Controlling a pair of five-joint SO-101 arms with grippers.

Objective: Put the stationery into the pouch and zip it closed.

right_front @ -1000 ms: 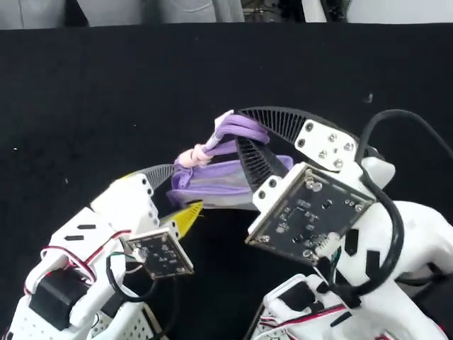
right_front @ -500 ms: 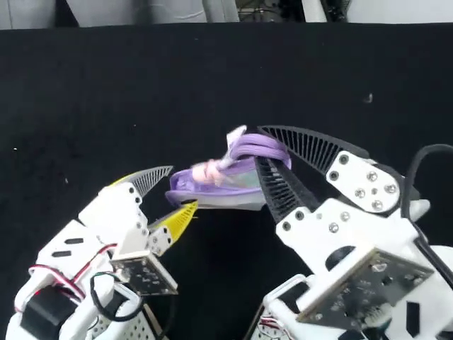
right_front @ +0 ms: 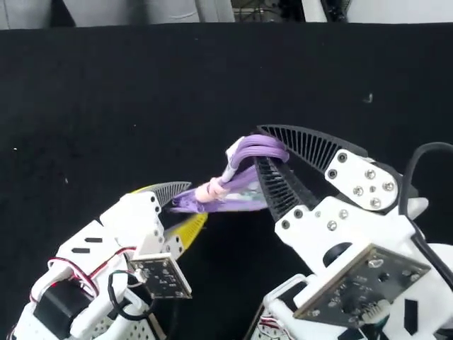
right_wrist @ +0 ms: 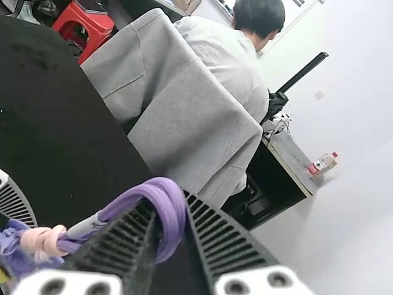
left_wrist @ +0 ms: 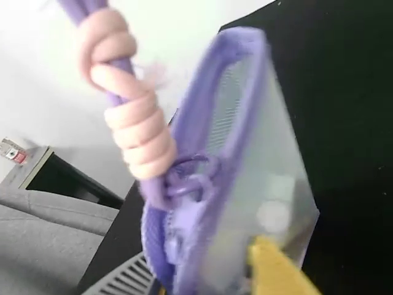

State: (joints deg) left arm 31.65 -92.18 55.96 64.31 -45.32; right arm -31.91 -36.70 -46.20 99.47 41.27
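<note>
Pinching the purple strap (right_front: 249, 147) tight between the two black ribbed fingers (right_front: 274, 185) of the right gripper (right_front: 258, 145), just right of centre over the black table (right_front: 106, 92). Showing the same pinch from the right wrist, the strap (right_wrist: 166, 190) looping up over the closed-in tips of that gripper (right_wrist: 171, 206). Trailing down and left from the loop to the pouch (right_front: 230, 200), passing through a pink cord (right_front: 211, 190) wound round the strap in several coils. Held in the air over the middle of the table, a little toward the near side, long side running left to right and narrow edge turning toward the high camera. Closing the left gripper around the pouch's left end, a light grey ribbed finger (right_front: 166, 191) on the far side and a yellow finger (right_front: 187, 227) on the near side. Showing, from the left wrist, the pouch (left_wrist: 258, 153) with purple edging and a clear side, the pink cord (left_wrist: 132, 123) coiling above a purple zip pull (left_wrist: 190, 178), and the yellow finger (left_wrist: 276, 270) closing on the clear side. Not managing to tell the zip as open or shut, nor anything lying inside.
</note>
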